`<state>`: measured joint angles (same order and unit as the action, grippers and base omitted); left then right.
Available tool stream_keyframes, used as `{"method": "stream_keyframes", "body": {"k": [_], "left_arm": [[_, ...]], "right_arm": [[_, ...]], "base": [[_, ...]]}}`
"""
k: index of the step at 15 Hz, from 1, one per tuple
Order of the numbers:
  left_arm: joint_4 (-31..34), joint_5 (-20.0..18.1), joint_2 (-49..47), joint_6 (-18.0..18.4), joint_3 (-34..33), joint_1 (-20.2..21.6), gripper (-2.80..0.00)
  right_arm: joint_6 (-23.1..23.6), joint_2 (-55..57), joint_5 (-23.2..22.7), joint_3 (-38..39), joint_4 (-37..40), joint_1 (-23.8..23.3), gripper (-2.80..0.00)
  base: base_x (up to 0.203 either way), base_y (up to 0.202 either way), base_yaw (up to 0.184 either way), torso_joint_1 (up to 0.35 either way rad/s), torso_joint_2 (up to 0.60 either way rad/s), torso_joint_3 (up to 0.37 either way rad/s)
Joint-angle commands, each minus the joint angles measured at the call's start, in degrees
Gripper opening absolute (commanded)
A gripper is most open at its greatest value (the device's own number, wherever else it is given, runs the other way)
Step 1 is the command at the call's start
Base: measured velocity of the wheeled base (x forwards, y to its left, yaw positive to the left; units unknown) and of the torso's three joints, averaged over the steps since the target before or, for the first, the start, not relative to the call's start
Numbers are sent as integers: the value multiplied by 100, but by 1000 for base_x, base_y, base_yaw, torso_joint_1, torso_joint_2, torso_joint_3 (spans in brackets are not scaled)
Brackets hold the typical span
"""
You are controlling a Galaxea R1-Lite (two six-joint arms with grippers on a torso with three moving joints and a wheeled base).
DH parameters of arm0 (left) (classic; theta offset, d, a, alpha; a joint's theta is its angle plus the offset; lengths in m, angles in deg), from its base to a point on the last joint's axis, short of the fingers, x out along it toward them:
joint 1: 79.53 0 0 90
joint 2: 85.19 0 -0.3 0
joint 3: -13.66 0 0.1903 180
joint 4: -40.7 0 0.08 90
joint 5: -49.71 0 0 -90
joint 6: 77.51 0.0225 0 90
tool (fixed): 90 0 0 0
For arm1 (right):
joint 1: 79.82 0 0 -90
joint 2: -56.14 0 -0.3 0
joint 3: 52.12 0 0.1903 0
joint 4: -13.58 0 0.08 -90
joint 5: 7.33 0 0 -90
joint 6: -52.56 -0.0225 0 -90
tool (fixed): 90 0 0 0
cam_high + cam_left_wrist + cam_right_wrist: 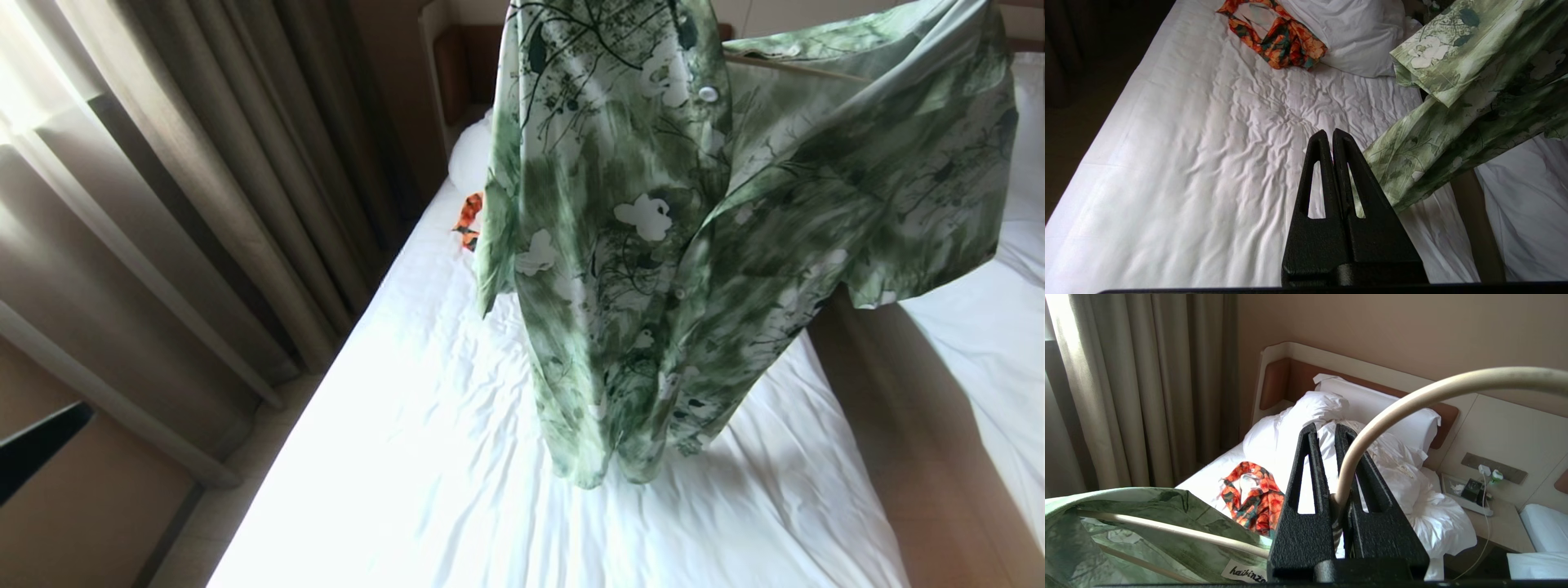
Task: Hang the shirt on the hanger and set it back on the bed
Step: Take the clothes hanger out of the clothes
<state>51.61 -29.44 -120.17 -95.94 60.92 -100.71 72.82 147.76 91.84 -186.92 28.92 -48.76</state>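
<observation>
Daylight comes through curtains (pixel 188 180) at your left in head view. Glare blows out near sheet of bed (pixel 367 457) there; wrinkle detail lost. Shirt (pixel 653 245) slightly motion-smeared, casts soft shadow on sheet beneath. Left wrist view dim, floor beside bed near black. Right wrist view evenly lit; hanger (pixel 1412 404) hook close and soft.

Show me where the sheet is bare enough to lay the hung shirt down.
The bed is bare sheet from the orange garment and pillow down to the foot, under the shut left pincer. The head end is crowded. The shirt hangs over the right edge on the hanger, gripped by the right pincer.
</observation>
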Motion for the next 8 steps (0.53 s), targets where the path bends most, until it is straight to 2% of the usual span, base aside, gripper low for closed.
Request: {"method": "stream_keyframes", "body": {"k": [1, 6, 8], "left_arm": [[-11, 5, -53, -12, 10, -7, -280], [-3, 13, -299, 27, 110, -22, -280], [139, 27, -645, 42, 549, -18, -280]], "right_arm": [[13, -4, 6, -1, -6, -12, -280], [-13, 13, 13, 15, 11, -21, -280], [-46, 42, 24, 109, 59, -14, -280]], "base": [[0, 0, 0, 0, 0, 0], [0, 0, 0, 0, 0, 0], [0, 0, 0, 0, 0, 0]]}}
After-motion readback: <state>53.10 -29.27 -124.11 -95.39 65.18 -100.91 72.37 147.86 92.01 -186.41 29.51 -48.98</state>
